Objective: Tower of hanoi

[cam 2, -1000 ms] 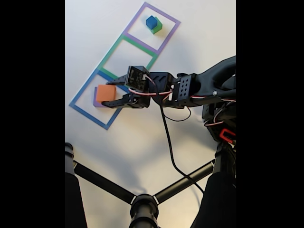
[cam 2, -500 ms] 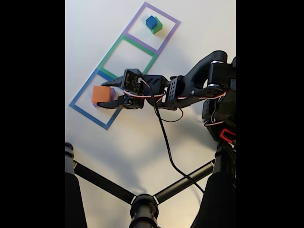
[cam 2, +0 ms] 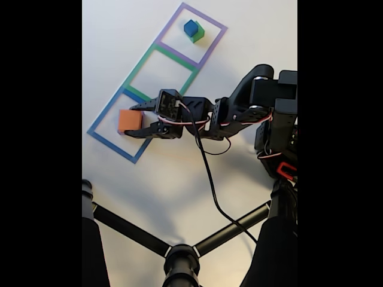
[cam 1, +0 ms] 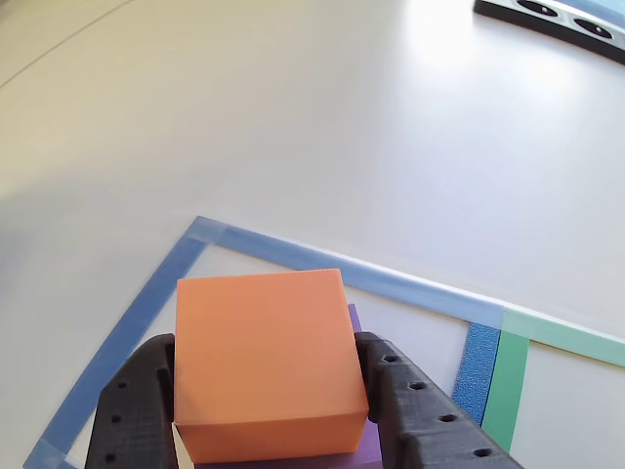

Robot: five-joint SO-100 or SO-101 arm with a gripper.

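Orange cube (cam 1: 264,363): sits between the two black fingers (cam 1: 132,410), on top of a purple block (cam 1: 356,454) whose edge peeks out at its 3 and 5 o'clock in the other view; in the fixed view the cube (cam 2: 130,121) lies inside the blue taped square (cam 2: 106,113).
Fingers: one on each side of the cube, at its 9 and 3 o'clock in the other view, close against both faces; they look closed on it, though whether they squeeze or only touch is hard to tell.
Direction from gripper: in the fixed view the cube lies at 9 o'clock from the gripper (cam 2: 136,118), straight out along the arm's line.
Long axis: none to speak of; the cube is even-sided, its faces roughly square to the fingers.
Other squares: green taped square (cam 2: 160,69) at 1 o'clock from the cube, bare inside; purple taped square (cam 2: 182,12) beyond it holds a blue cube (cam 2: 190,27) on a green cube (cam 2: 198,33).
Room: white table (cam 2: 155,173) bare around the tape; lifting straight up looks unhindered.
Likely step: open the fingers and leave the orange cube on the purple block.
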